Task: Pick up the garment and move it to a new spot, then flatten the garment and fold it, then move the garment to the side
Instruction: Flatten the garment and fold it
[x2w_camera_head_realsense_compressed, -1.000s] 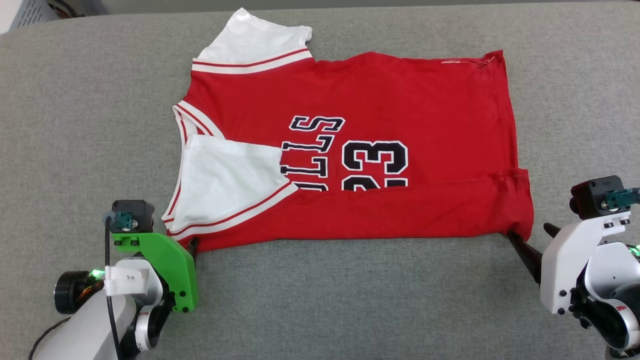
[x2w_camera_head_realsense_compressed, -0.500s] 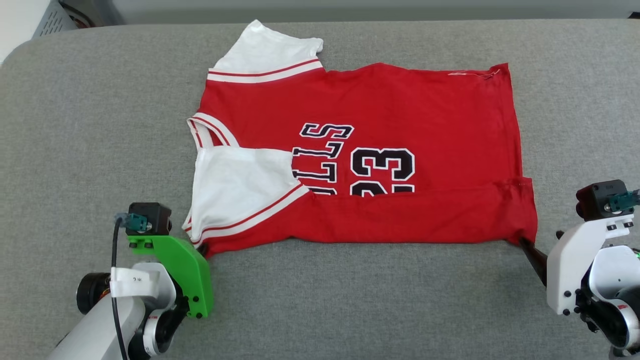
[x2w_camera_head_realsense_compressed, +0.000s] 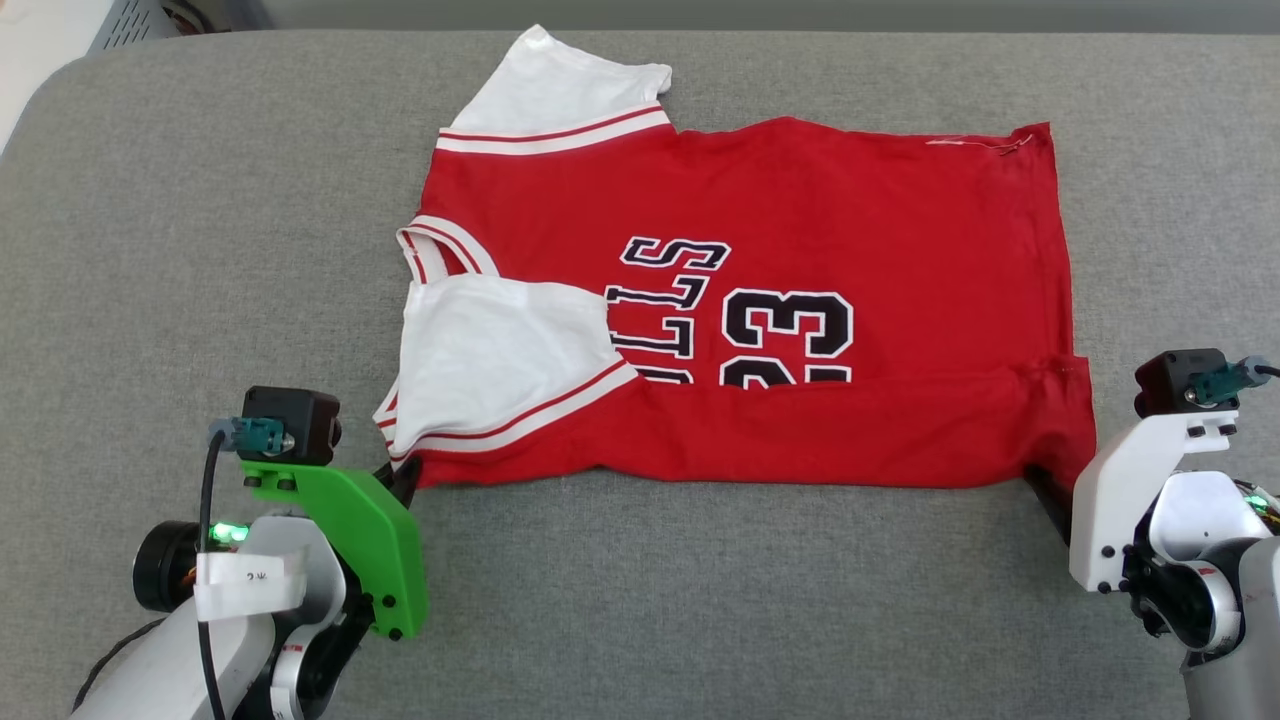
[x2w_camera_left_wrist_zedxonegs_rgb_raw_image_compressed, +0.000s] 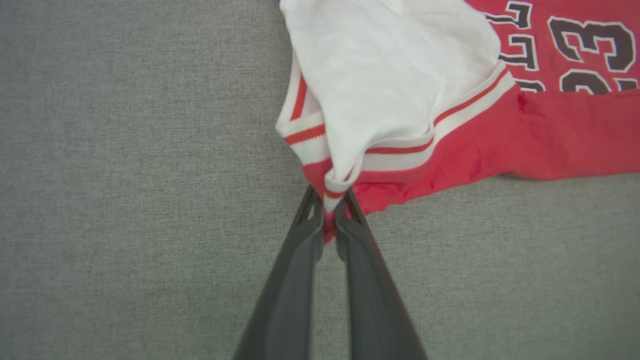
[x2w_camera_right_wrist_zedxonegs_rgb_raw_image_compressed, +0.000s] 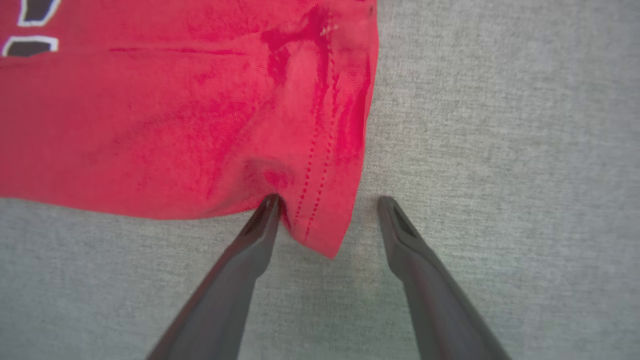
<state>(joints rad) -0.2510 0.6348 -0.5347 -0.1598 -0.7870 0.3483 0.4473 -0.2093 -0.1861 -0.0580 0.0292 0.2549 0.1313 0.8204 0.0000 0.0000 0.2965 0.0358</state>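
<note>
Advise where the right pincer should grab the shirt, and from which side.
I'd take the garment by its near right hem corner, coming in from the near edge. That double-stitched corner pokes out between the fingers of the open right pincer; the left pincer is clamped on the opposite near corner.

Bright, even light; soft shadows.

Left claw: green bracket, black cable. Right claw: white bracket.
</note>
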